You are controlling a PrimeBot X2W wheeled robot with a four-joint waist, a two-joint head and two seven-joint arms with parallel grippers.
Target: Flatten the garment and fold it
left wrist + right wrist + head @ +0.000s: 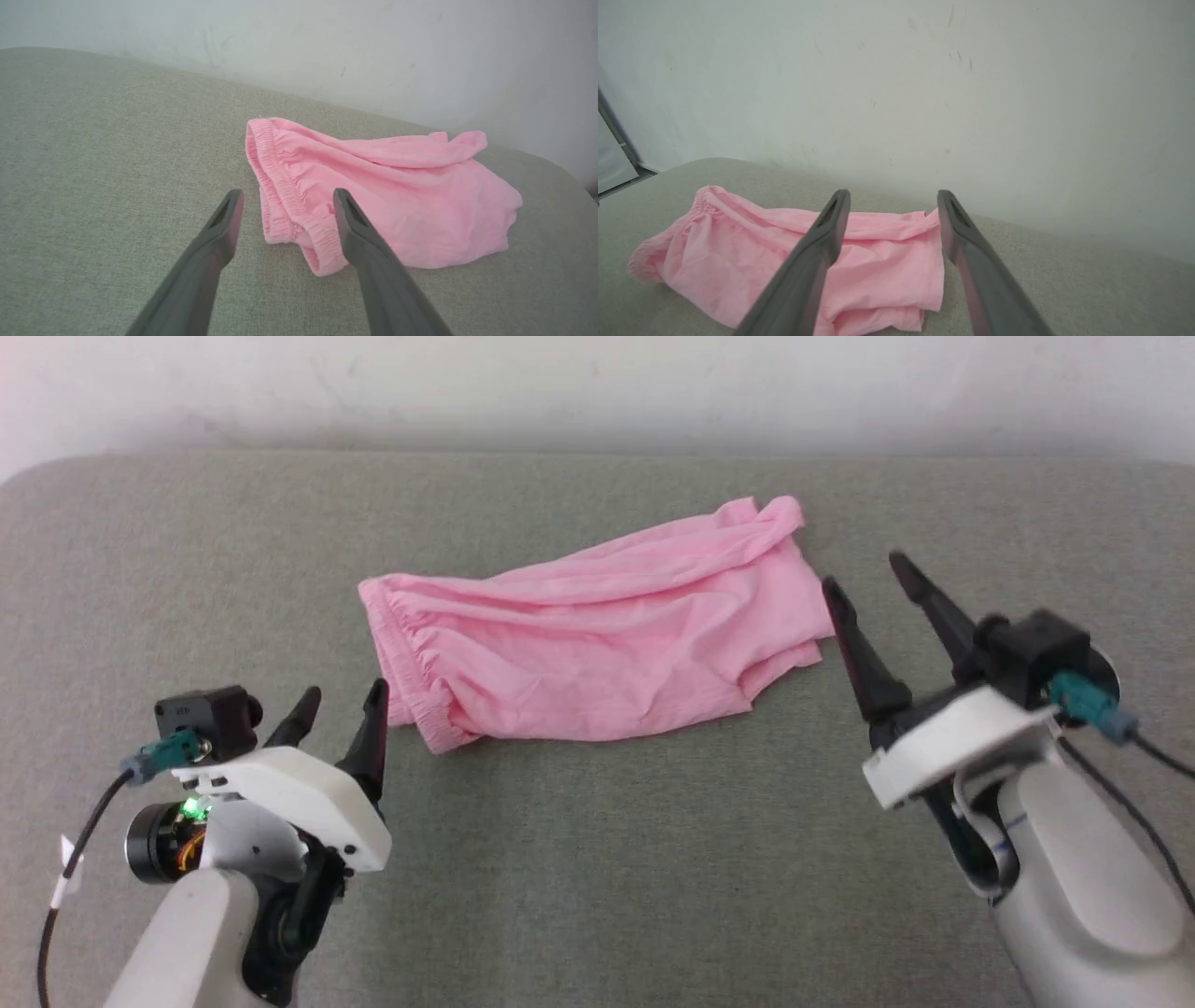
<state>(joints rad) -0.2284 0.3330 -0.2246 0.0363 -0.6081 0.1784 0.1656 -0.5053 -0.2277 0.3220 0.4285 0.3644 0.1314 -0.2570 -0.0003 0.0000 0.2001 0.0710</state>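
Note:
The pink garment lies crumpled and roughly doubled over on the grey-green padded surface, its gathered elastic waistband at the left end and its leg hems at the right. My left gripper stands open just left of the waistband's near corner, with nothing between its fingers. In the left wrist view that corner shows between the two fingertips. My right gripper is open and raised beside the garment's right edge, clear of the fabric.
A white wall runs along the far edge of the padded surface. Bare surface stretches in front of the garment and to both sides. A dark frame stands at the far left of the right wrist view.

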